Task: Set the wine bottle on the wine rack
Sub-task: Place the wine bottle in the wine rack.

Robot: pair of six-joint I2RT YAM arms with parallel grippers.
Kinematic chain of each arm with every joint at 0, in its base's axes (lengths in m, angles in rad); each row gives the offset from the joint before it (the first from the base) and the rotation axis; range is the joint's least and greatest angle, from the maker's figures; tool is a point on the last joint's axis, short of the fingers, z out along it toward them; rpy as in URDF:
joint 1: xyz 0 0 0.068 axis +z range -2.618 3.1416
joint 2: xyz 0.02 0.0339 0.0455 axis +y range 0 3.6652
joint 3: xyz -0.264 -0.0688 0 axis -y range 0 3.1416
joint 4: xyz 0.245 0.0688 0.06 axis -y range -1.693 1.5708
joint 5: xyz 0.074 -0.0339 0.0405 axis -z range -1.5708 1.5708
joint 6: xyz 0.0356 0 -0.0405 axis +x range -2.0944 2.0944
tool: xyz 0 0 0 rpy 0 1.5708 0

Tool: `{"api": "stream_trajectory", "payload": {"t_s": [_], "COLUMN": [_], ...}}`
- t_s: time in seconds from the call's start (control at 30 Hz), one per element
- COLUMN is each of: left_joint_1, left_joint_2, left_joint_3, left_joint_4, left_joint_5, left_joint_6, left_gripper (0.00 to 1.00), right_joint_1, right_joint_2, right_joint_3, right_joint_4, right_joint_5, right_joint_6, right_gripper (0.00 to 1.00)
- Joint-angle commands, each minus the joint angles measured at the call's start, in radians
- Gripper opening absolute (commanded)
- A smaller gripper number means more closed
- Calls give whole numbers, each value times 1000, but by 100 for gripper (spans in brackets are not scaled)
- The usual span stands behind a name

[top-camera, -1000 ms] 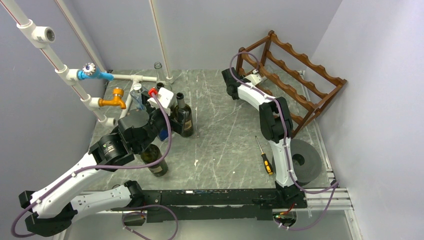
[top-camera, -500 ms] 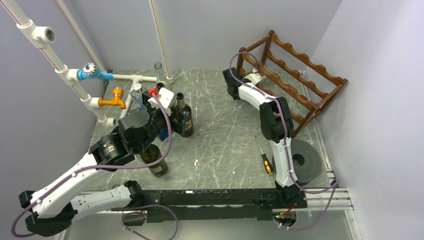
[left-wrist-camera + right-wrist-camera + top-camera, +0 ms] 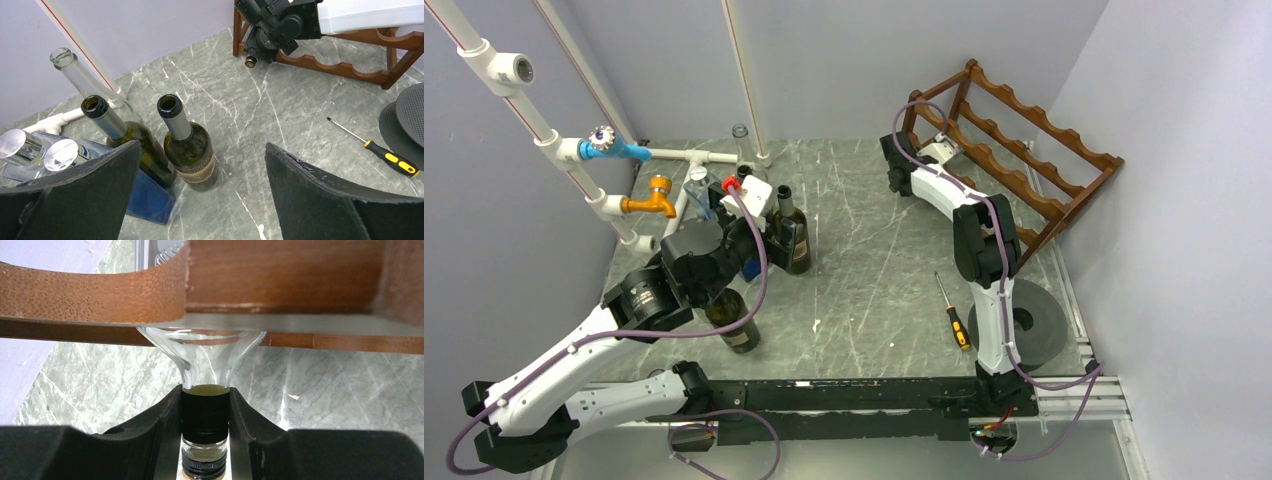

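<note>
Top external view: the grey marbled surface (image 3: 864, 270) carries a good deal besides the job in hand. At the far right stands the wine rack (image 3: 1024, 160), dark reddish wood with wavy rails, set at an angle near the side wall. A dark grey roll (image 3: 1049, 315) lies on its near side, and a screwdriver (image 3: 954, 318) with a yellow and black handle lies just left of the roll. On the left, white pipes (image 3: 544, 135) carry a blue tap (image 3: 614, 148) and an orange tap (image 3: 656, 197). The left claw (image 3: 202, 150) is spread wide and holds nothing. Ahead of it stand two dark green bottles, a labelled one (image 3: 192, 160) and another (image 3: 125, 135) just beside a square blue bottle (image 3: 150, 202), with an empty clear bottle (image 3: 75, 70) behind them. A further dark bottle (image 3: 736, 325) shows below the left arm. The right claw (image 3: 205, 410) is pinching the wine bottle (image 3: 207, 355) by its black-wrapped neck at the left end of the rack. The bottle's clear shoulder sits under a wooden rail (image 3: 100, 295), which hides the body, so I cannot tell whether it rests on the rack. The labelled bottle has a tan label (image 3: 200, 167), its lettering too small to read.
</note>
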Motion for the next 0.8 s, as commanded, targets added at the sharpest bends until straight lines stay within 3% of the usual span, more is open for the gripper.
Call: {"api": "stream_trajectory", "payload": {"t_s": [0.0, 0.2, 0.27, 0.43, 0.6, 0.77], "left_joint_1": [2, 2, 2, 2, 2, 2], "left_joint_2": [-5, -4, -4, -6, -5, -2], "left_joint_3": [26, 26, 27, 28, 27, 29], "left_joint_4": [6, 5, 4, 4, 4, 2], "left_joint_5": [21, 18, 23, 24, 26, 28], "left_joint_6": [-22, -22, -23, -24, -26, -26], "left_gripper": [99, 99, 99, 99, 99, 99], "right_joint_1": [-125, -126, -126, -125, -111, -87], "right_joint_2": [3, -14, -9, -29, -32, -49], "right_joint_3": [-23, -44, -30, -68, -78, -96], "right_joint_4": [-20, -5, -27, 2, 9, 13], "right_joint_5": [-78, -70, -65, -60, -58, -62], "right_joint_6": [-36, -28, -29, -41, -63, -76], "right_gripper": [16, 21, 26, 50, 64, 72]}}
